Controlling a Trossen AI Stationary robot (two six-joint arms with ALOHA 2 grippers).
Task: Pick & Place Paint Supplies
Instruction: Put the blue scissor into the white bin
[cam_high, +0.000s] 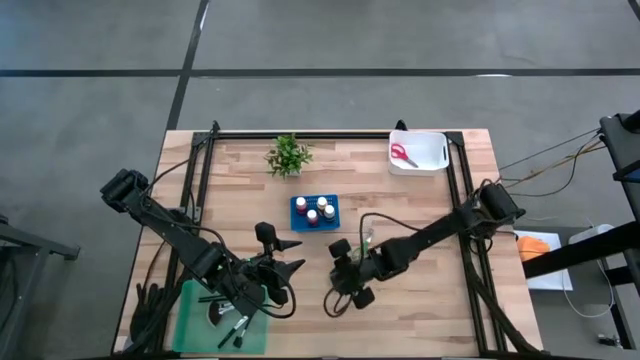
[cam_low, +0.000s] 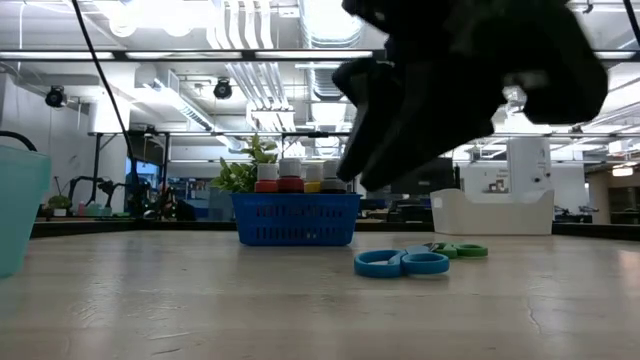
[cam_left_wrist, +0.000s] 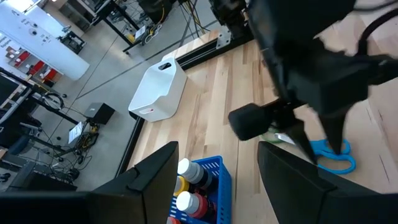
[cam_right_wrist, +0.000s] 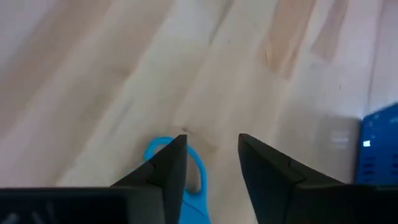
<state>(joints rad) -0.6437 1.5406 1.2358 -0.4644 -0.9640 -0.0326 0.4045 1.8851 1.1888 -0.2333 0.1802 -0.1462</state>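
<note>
Blue-handled scissors (cam_low: 402, 263) lie flat on the wooden table, and green-handled scissors (cam_low: 458, 250) lie just behind them. My right gripper (cam_right_wrist: 211, 140) hangs open above the blue scissors (cam_right_wrist: 181, 180), slanting down, clear of them; one handle ring shows under a finger. A blue basket (cam_high: 315, 211) holds several paint bottles (cam_low: 300, 176) upright. Red scissors (cam_high: 403, 155) lie in a white bin (cam_high: 430, 150). My left gripper (cam_high: 292, 258) waits open in the air near the table's middle, pointing toward the right gripper.
A small potted plant (cam_high: 288, 155) stands at the far edge. A green tray (cam_high: 195, 318) with dark brushes (cam_high: 235, 330) sits at the near left. Black rails (cam_high: 462, 190) run along the table's left and right sides. Bare wood lies near the front right.
</note>
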